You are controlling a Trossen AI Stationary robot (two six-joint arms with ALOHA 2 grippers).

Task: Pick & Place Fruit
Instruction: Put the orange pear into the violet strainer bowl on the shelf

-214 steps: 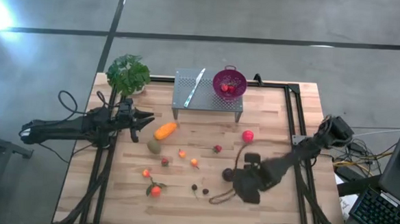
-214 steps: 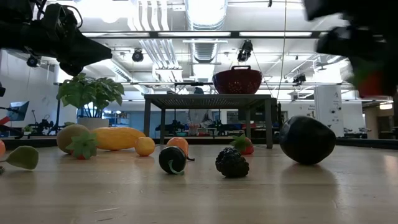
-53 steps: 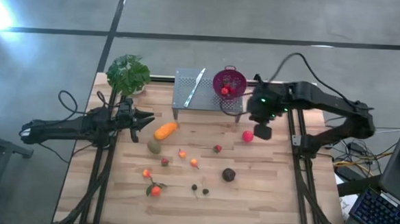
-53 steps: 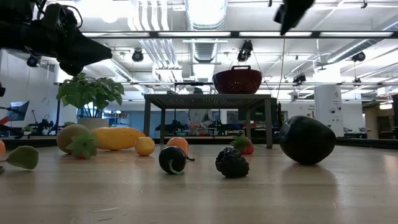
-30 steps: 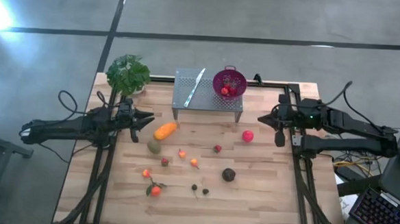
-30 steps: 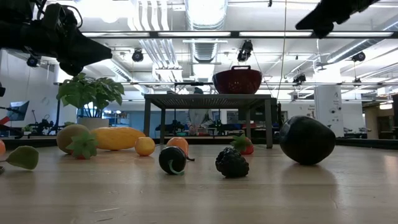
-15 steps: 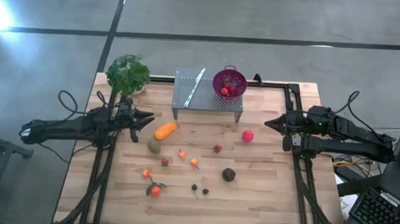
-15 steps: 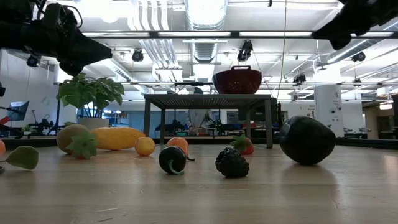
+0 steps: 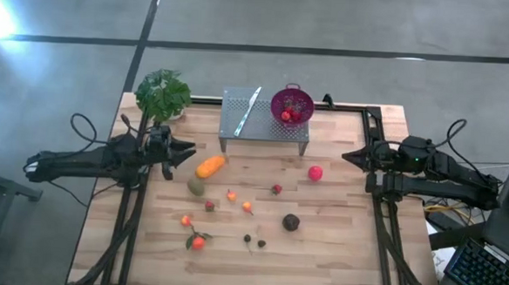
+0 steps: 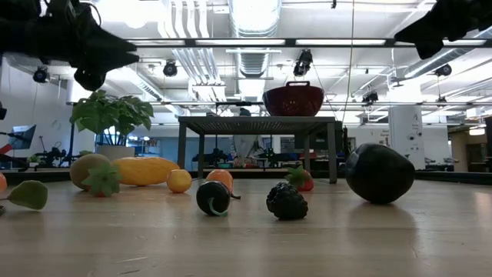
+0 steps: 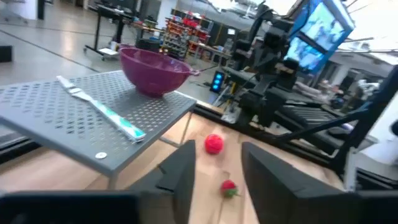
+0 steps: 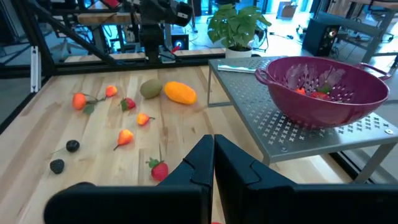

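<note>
Toy fruit lies scattered on the wooden table: a long orange one, an olive-green one, a red ball, a dark purple ball and several tiny red and orange pieces. Red pieces lie in the purple colander, which stands on a grey perforated stand. My left gripper hovers open at the table's left, just left of the orange fruit, and the gap between its fingers shows in its wrist view. My right gripper hovers shut at the right edge, right of the red ball, and its fingertips meet in its wrist view.
A leafy plant stands at the far left corner. A thin white utensil lies on the stand beside the colander. Black frame rails run along the table's left and right sides. Bare wood lies along the near edge.
My right gripper, shut with nothing in it, has drawn back toward the table's right edge and risen. My left gripper has rolled slightly about its own axis while staying beside the orange fruit. A red fruit has gone from my right gripper into the colander; no other fruit has moved.
</note>
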